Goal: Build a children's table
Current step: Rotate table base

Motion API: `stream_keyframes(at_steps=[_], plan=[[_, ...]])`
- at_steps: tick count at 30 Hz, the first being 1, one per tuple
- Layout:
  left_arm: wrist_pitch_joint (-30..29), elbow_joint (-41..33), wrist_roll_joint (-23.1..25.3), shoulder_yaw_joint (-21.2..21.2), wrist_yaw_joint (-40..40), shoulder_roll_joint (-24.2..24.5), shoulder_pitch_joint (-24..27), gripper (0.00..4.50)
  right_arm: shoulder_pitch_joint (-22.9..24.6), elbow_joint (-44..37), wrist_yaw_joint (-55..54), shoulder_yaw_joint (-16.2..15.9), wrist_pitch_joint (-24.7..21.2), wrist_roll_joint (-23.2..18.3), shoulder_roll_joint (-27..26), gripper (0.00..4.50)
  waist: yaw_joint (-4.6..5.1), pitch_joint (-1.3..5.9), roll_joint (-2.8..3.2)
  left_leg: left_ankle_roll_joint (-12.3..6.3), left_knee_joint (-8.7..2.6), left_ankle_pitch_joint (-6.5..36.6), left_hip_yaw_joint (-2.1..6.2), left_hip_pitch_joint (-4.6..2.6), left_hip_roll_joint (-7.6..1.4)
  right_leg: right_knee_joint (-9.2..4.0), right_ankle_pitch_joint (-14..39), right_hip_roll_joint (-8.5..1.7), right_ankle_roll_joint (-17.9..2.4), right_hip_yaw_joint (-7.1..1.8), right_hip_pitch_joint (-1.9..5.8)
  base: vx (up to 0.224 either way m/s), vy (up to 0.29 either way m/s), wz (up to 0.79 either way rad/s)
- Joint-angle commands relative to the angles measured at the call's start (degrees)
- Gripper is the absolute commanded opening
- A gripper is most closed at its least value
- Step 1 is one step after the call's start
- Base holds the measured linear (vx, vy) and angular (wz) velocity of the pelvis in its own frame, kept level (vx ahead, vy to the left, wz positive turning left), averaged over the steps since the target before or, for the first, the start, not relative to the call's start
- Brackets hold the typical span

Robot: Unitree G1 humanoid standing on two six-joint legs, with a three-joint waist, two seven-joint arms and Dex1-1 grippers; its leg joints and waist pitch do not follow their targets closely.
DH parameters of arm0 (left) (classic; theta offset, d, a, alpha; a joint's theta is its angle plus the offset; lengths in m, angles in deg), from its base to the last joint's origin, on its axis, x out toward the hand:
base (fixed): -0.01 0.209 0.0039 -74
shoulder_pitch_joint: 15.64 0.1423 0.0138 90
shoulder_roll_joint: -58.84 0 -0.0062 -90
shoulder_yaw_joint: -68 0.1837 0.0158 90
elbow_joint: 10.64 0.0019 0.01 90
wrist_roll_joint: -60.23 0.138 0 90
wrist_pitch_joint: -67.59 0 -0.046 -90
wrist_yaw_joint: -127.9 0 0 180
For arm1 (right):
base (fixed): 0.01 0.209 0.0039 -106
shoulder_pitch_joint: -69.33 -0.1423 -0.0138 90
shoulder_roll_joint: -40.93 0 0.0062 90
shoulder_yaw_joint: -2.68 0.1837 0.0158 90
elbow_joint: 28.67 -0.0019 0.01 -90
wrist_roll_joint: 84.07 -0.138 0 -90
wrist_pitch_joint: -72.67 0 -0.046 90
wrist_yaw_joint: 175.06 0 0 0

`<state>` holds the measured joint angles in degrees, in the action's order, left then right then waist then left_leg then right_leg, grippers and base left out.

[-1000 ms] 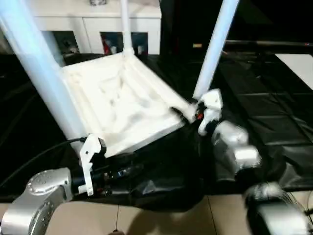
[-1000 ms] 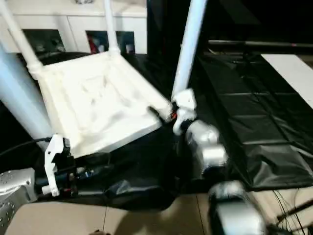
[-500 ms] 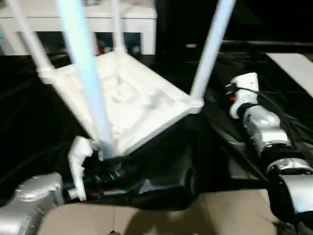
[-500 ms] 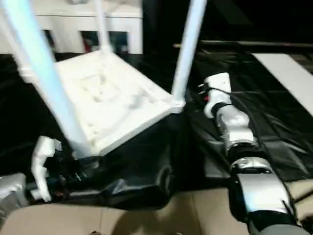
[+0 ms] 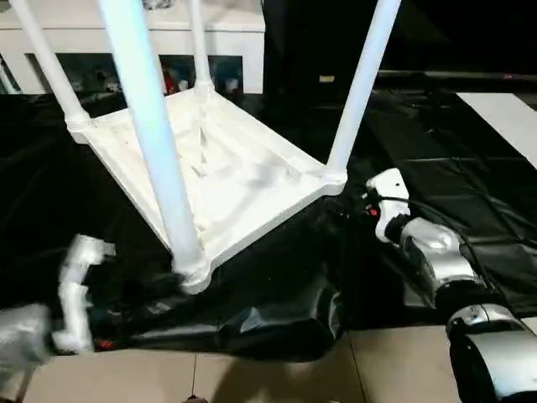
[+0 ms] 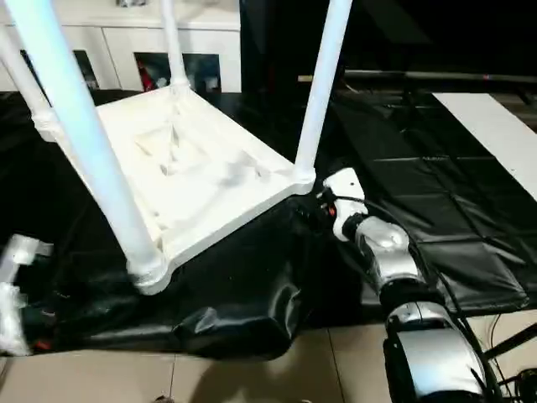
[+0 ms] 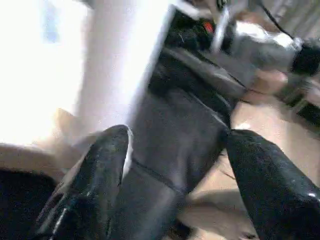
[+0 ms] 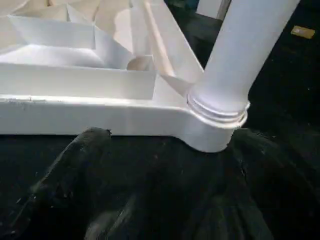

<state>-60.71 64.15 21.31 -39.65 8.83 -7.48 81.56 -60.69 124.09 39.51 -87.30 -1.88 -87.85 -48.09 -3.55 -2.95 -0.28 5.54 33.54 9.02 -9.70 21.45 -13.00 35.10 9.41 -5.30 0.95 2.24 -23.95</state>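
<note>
The children's table [image 5: 226, 172] lies upside down on a black sheet, ribbed underside up, with four white legs standing in its corner sockets. The nearest leg [image 5: 151, 134] rises from the front corner socket [image 5: 193, 273]. My left gripper [image 5: 84, 269] sits low to the left of that corner, apart from the leg. In the left wrist view its black fingers [image 7: 100, 175] stand open with nothing between them. My right gripper [image 5: 369, 206] is open just beside the right corner socket [image 8: 215, 127], not touching it.
The black sheet [image 5: 277, 311] is crumpled under the table's front edge. A white cabinet with glass doors [image 5: 168, 42] stands close behind. Beige floor tiles [image 5: 252, 378] run along the near side, and a white panel [image 5: 512, 109] lies at far right.
My left gripper has opened, let go of the nearest leg and drawn back to the left. My right gripper swung away and has come back low beside the right corner. The table now rests flatter.
</note>
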Motion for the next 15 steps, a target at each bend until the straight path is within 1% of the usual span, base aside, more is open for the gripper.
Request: stream_keyframes(at_steps=[1, 2, 3, 4, 5, 6, 7, 8, 9, 10, 11, 12, 13, 14, 15], plan=[[1.99, 0.46, 0.35, -0.76, -0.09, 0.15, -1.59, 3.72, 0.55, 0.5, -1.56, -0.7, -0.95, 0.89, -0.49, 4.21, -0.04, 3.06, 0.51, 0.43, -4.18, 25.76, -0.79, -1.14, 0.92, -4.78, 23.62, -0.38, -9.96, -0.72, 1.62, 0.0, 0.0, 0.0], [2.24, 0.55, 0.18, -0.5, -0.19, -0.25, -2.67, 3.72, 0.48, 0.99, -3.2, -0.86, -1.48, 1.59, -0.94, 4.21, -0.01, 3.03, 0.52, 0.82, -4.31, 25.93, -0.64, -0.98, 0.86, -4.69, 23.92, -0.5, -9.84, -0.68, 1.77, 0.0, 0.0, 0.0], [2.25, 0.57, 0.15, -0.45, -0.22, -0.31, -2.84, 3.85, 0.47, 1.07, -3.44, -0.89, -1.55, 1.7, -1.0, 4.21, -0.02, 2.99, 0.55, 1.21, -4.34, 26.47, -0.63, -1.08, 0.86, -4.74, 24.63, -0.51, -9.65, -0.67, 1.67, 0.0, 0.0, 0.0], [2.29, 1.17, -0.59, 0.66, -0.24, -1.29, -5.59, 3.85, 0.13, 2.56, -7.69, -1.38, -2.55, 3.36, -2.15, 4.21, 0.05, 2.98, 0.47, 1.42, -4.32, 26.55, -0.62, -1.09, 0.9, -4.75, 24.97, -0.55, -9.48, -0.72, 1.64, 0.0, 0.0, 0.0], [2.29, 1.17, -0.59, 0.66, -0.24, -1.29, -5.59, 3.92, 0.13, 2.56, -7.69, -1.38, -2.55, 3.36, -2.15, 4.21, 0.0, 2.96, 0.55, 1.61, -4.36, 26.54, -0.6, -1.16, 0.92, -4.77, 25.25, -0.56, -9.4, -0.71, 1.57, 0.0, 0.0, 0.0], [2.79, 1.64, -0.44, 1.34, -0.4, -1.76, -6.8, 4.03, -0.03, 3.03, -8.77, -1.38, -2.99, 3.6, -2.64, 4.21, -0.02, 3.05, 0.53, 1.77, -4.23, 26.96, -0.68, -1.36, 0.95, -4.85, 25.23, -0.58, -9.34, -0.77, 1.39, 0.0, 0.0, 0.0], [3.12, 2.07, -0.56, 1.99, -0.38, -2.33, -8.07, 4.13, -0.1, 3.21, -9.23, -1.42, -3.15, 3.71, -3.2, 4.21, 0.05, 3.05, 0.52, 1.82, -4.25, 26.97, -0.62, -1.23, 1.0, -4.75, 25.23, -0.57, -9.26, -0.73, 1.5, 0.0, 0.0, 0.0], [3.58, 2.59, -0.41, 2.66, -0.35, -2.69, -9.24, 4.2, -0.13, 3.18, -9.48, -1.54, -3.21, 3.84, -3.69, 4.21, -0.08, 3.11, 0.74, 1.95, -4.25, 27.24, -0.62, -1.35, 0.99, -4.86, 25.57, -0.59, -9.08, -0.73, 1.45, 0.0, 0.0, 0.0], [3.9, 3.04, -0.22, 3.44, -0.3, -3.07, -10.43, 4.23, -0.2, 3.13, -9.74, -1.72, -3.21, 4.0, -4.17, 4.21, -0.07, 3.05, 0.71, 1.99, -4.27, 27.72, -0.62, -1.42, 0.99, -4.97, 25.89, -0.56, -8.96, -0.71, 1.33, 0.0, 0.0, 0.0], [4.31, 3.83, 0.48, 4.54, -0.39, -3.45, -11.8, 4.33, -0.32, 3.0, -9.86, -1.88, -3.06, 4.07, -4.78, 4.21, -0.13, 3.04, 0.8, 2.11, -4.34, 28.27, -0.52, -1.42, 0.96, -5.0, 26.37, -0.63, -8.75, -0.68, 1.34, 0.0, 0.0, 0.0], [5.37, 4.91, 1.79, 5.65, -0.54, -3.87, -13.05, 4.33, -0.55, 2.99, -10.24, -2.01, -3.07, 4.22, -5.36, 4.21, -0.11, 3.09, 0.85, 2.24, -4.37, 28.31, -0.45, -1.34, 0.97, -4.97, 26.37, -0.68, -8.63, -0.65, 1.44, 0.0, 0.0, 0.0], [5.95, 5.45, 2.44, 6.09, -0.6, -4.04, -13.56, 4.43, -0.69, 3.02, -10.47, -2.06, -3.13, 4.33, -5.6, 4.21, -0.12, 3.09, 0.83, 2.25, -4.4, 28.3, -0.46, -1.36, 0.95, -5.01, 26.31, -0.67, -8.56, -0.68, 1.4, 0.0, 0.0, 0.0], [5.95, 5.45, 2.44, 6.09, -0.6, -4.04, -13.56, 4.43, -0.69, 3.02, -10.47, -2.06, -3.13, 4.33, -5.6, 4.21, -0.13, 3.12, 0.78, 2.23, -4.36, 28.29, -0.47, -1.42, 0.93, -5.02, 26.16, -0.67, -8.56, -0.7, 1.36, 0.0, 0.0, 0.0], [6.68, 6.49, 3.56, 6.85, -1.51, -4.83, -14.79, 4.43, -0.93, 3.11, -10.56, -2.01, -3.22, 4.22, -6.27, 4.21, -0.06, 3.09, 0.85, 2.37, -4.45, 28.1, -0.37, -1.17, 0.92, -4.84, 26.02, -0.78, -8.63, -0.69, 1.61, 0.0, 0.0, 0.0], [7.16, 7.36, 4.43, 7.42, -2.34, -5.49, -15.8, 4.43, -1.13, 3.2, -10.66, -2.01, -3.27, 4.22, -6.83, 4.21, -0.06, 3.12, 0.84, 2.39, -4.38, 28.24, -0.46, -1.35, 0.96, -5.0, 26.17, -0.63, -8.38, -0.68, 1.41, 0.0, 0.0, 0.0]])
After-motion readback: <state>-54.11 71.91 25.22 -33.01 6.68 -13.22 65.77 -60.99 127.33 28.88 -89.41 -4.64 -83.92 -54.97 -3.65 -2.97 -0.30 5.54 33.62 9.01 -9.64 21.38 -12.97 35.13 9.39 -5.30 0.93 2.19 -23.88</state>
